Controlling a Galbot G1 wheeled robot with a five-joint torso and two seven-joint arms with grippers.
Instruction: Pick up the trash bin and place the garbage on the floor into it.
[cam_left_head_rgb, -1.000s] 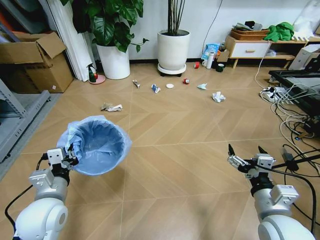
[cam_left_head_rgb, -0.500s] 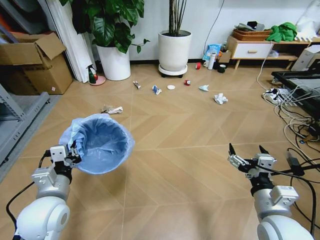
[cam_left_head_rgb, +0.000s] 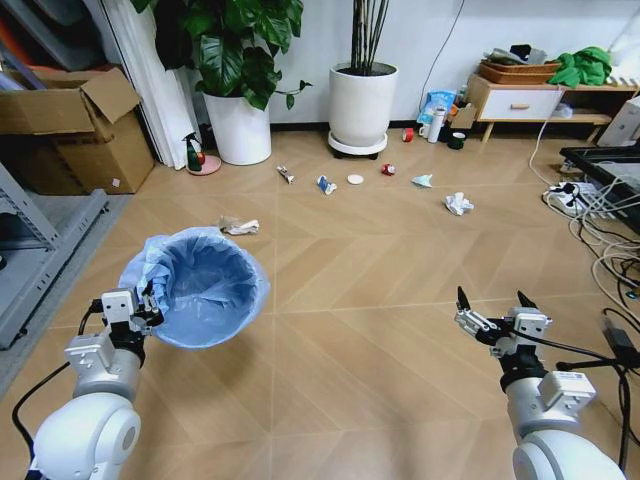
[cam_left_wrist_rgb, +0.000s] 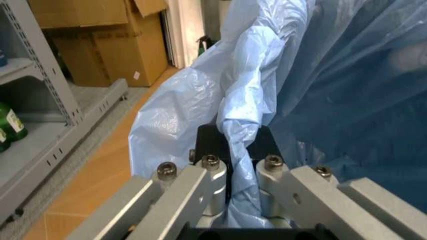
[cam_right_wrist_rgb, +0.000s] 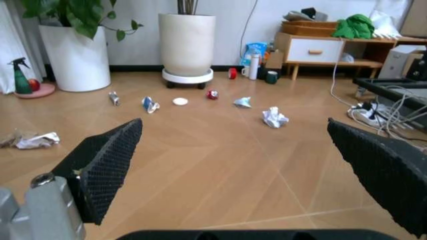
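Note:
The trash bin (cam_left_head_rgb: 197, 287), dark with a crinkly light blue bag, hangs above the floor at my left, and my left gripper (cam_left_head_rgb: 141, 306) is shut on its near rim. The left wrist view shows that gripper (cam_left_wrist_rgb: 235, 167) clamping the bag-covered rim of the trash bin (cam_left_wrist_rgb: 347, 100). My right gripper (cam_left_head_rgb: 494, 308) is open and holds nothing above bare floor. The garbage lies far ahead: a paper wad (cam_left_head_rgb: 459, 204), a pale blue scrap (cam_left_head_rgb: 423, 181), a red can (cam_left_head_rgb: 387, 169), a white disc (cam_left_head_rgb: 355, 180), wrappers (cam_left_head_rgb: 326, 185) and crumpled paper (cam_left_head_rgb: 238, 227). Between the right gripper's (cam_right_wrist_rgb: 233, 130) spread fingers I see the wad (cam_right_wrist_rgb: 274, 117) and the can (cam_right_wrist_rgb: 212, 94).
Two white plant pots (cam_left_head_rgb: 362, 100) stand by the back wall, and a cardboard box (cam_left_head_rgb: 70, 130) and a metal shelf (cam_left_head_rgb: 30, 260) are at the left. A low cabinet (cam_left_head_rgb: 530, 100) and floor cables (cam_left_head_rgb: 610, 230) are at the right. A thermos (cam_left_head_rgb: 437, 125) and a mug (cam_left_head_rgb: 456, 140) stand near the cabinet.
The whole picture has shifted, so the camera has moved: the litter and pots now sit a little lower and to the right. Both arms keep their pose, with the bin still held.

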